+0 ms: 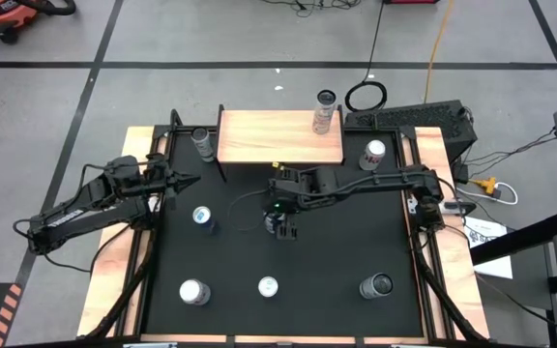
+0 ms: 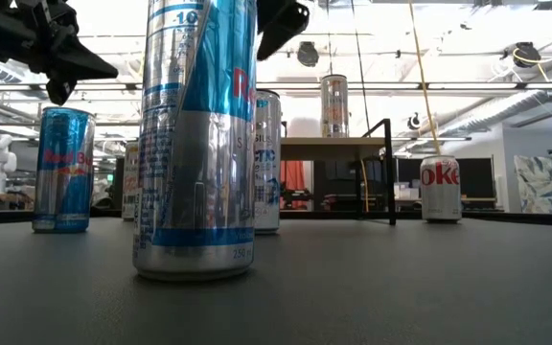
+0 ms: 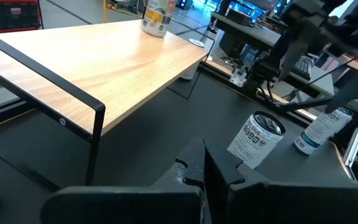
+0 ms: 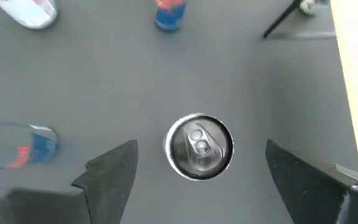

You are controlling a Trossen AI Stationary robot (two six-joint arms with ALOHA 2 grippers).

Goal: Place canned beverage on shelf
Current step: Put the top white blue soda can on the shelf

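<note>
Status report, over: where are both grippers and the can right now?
Right gripper open, above upright can, not gripping. Left gripper shut, waiting beside shelf. Path unobstructed.

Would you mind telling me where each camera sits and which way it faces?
High: overhead, straight down; both arms, shelf.
Low: table height, level across; near can, right gripper fingers above.
Left wrist: past shut left gripper toward the shelf.
Right wrist: down between open fingers onto a can top.
All four views share the shelf.
</note>
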